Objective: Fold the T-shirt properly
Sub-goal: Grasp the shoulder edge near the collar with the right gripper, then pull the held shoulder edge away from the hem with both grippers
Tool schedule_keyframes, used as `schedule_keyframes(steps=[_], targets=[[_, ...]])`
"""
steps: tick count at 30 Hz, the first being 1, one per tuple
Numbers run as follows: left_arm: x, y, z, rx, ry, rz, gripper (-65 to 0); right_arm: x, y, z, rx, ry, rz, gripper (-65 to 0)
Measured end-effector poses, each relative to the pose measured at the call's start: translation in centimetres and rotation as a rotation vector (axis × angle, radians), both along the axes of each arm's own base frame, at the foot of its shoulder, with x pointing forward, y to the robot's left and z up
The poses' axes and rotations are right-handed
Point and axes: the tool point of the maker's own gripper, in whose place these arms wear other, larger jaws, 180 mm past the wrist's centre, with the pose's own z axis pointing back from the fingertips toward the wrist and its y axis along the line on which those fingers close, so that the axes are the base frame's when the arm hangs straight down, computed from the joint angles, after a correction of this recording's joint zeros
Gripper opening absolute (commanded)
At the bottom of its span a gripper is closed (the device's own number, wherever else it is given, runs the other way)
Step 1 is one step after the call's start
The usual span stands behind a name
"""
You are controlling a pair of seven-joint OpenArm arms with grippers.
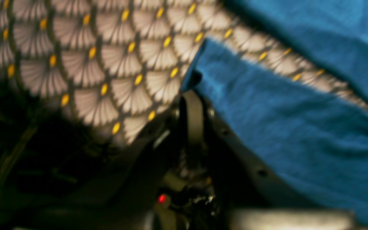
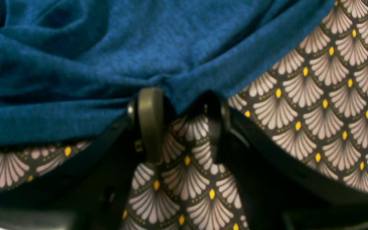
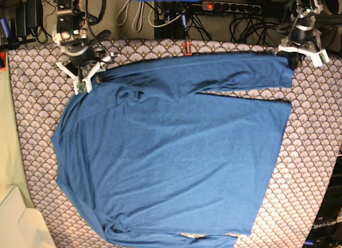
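T-shirt (image 3: 171,152) soft, limp, light. My left fingers (image 1: 193,83) clenched on sleeve cuff; right fingers (image 2: 179,100) closing on bunched shoulder edge.

The left wrist view is blurred throughout. The T-shirt (image 3: 165,146) runs past the base view's bottom edge, its lower sleeve cut off. It hides most of the scallop-patterned cloth (image 3: 312,168); the left claw (image 3: 293,60) is too small to read there

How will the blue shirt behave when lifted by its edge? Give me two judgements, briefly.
Probably floppy: the T-shirt bunches into soft folds at the right gripper. Likely to drag rather than slide: it lies spread wide across the patterned cloth, with much fabric resting on it.
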Motion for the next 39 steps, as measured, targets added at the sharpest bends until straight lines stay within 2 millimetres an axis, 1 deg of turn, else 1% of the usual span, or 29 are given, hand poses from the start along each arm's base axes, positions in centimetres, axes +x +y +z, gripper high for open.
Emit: schedule_keyframes(steps=[2, 4, 12, 15, 17, 19, 21, 24, 27, 29, 31, 34, 39], targets=[[0.2, -0.2, 0.4, 0.001, -0.011, -0.004, -63.6, 0.1, 0.1, 0.0, 0.008, -0.001, -0.002, -52.8], [0.2, -0.3, 0.6, 0.002, -0.014, -0.006, -63.6, 0.1, 0.2, 0.0, 0.014, -0.001, 0.002, -64.7], [0.4, -0.3, 0.9, 0.006, -0.022, -0.009, -63.6, 0.1, 0.2, 0.2, 0.006, 0.007, 0.005, -65.0], [0.6, -0.3, 1.1, 0.008, -0.025, -0.011, -63.6, 0.2, 0.2, 1.2, -0.006, -0.007, 0.010, -65.0], [0.5, -0.3, 1.0, 0.008, -0.025, -0.011, -63.6, 0.6, 0.3, 2.0, -0.007, -0.032, 0.013, -65.0], [0.6, -0.2, 1.1, 0.008, -0.026, -0.010, -63.6, 1.0, 0.4, 2.4, -0.006, -0.050, 0.014, -65.0], [1.3, -0.4, 1.6, 0.008, -0.039, -0.014, -63.6, 1.0, 0.3, 2.5, -0.006, -0.053, 0.015, -65.0], [3.5, -0.6, 3.8, 0.024, -0.119, -0.031, -63.6, 1.0, 0.3, 2.5, -0.007, -0.050, 0.015, -65.0], [4.6, -0.4, 5.4, 0.052, -0.154, -0.057, -63.6, 1.2, 0.3, 2.6, -0.007, -0.055, 0.015, -65.0], [4.9, -0.4, 5.1, 0.041, -0.125, -0.054, -63.6, 1.2, 0.4, 2.7, -0.006, -0.058, 0.015, -65.0], [5.6, -0.9, 4.8, 0.020, -0.100, -0.075, -63.6, 1.3, 0.4, 2.8, -0.006, -0.062, 0.015, -65.0], [7.3, -1.0, 5.8, 0.015, -0.135, -0.077, -63.6, 2.2, 0.4, 3.4, -0.008, -0.083, 0.015, -65.0], [8.4, -1.0, 6.5, 0.014, -0.151, -0.081, -63.6, 3.7, 0.4, 4.6, -0.006, -0.125, 0.016, -65.0]])
